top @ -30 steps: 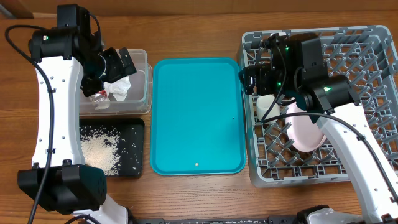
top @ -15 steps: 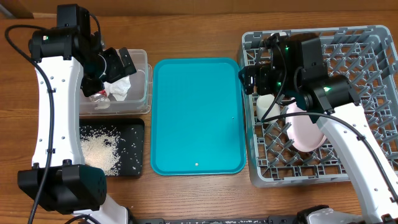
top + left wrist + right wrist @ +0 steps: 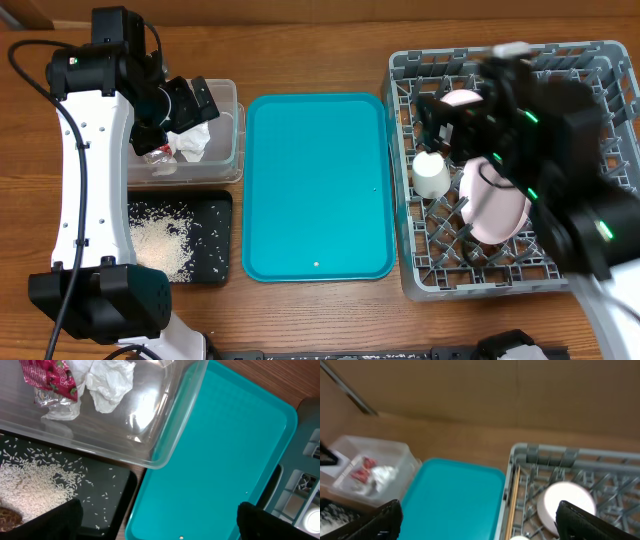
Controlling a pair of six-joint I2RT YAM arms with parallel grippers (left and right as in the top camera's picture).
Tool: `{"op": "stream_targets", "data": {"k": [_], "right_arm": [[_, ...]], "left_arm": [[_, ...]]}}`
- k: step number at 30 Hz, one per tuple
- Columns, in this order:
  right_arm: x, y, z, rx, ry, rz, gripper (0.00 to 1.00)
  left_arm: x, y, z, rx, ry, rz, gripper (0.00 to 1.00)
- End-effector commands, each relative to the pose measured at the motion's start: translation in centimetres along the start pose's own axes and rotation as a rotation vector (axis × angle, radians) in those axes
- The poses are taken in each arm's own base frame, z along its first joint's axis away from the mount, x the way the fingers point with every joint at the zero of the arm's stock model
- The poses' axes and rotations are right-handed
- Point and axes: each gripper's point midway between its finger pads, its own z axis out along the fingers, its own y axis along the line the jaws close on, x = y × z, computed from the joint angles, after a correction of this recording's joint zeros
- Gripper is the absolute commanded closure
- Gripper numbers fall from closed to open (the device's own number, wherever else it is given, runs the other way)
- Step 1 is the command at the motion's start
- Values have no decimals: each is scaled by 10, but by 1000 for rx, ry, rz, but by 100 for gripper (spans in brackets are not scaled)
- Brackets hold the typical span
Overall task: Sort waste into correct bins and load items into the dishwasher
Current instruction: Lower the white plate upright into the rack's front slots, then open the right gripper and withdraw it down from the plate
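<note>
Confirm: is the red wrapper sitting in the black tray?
No, the red wrapper lies in the clear tub beside the white napkin; the black tray holds rice grains.

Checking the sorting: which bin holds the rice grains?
The shallow black tray, scattered with white grains; the clear tub beside it holds only the crumpled napkin and red wrapper.
</note>
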Motion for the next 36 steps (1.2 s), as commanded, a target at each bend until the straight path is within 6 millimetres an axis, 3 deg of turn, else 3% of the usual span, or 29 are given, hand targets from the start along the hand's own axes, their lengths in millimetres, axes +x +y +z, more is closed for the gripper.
{"op": "stream_targets", "data": {"k": [1,6,15,22,29,36], "right_arm": [[-12,1,-34,14,-92,-12,0],[1,-3,-72,33,-166,-16,0],[63,-7,-111,3,-320,-15,0],[108,-25,-100,26,-434,-10,0],[119,-39,-78,39,-593,-2,0],[129,-47,-71,47,-737,-12,0]], "left_arm": [[-3,-5,-5,18,-15,-9,0],[-3,-5,-5,18,-15,-9,0],[-3,-5,-5,18,-15,-9,0],[-3,-5,-5,18,-15,-9,0],[-3,-5,-5,18,-15,-9,0],[-3,-5,-5,18,-15,-9,0]]}}
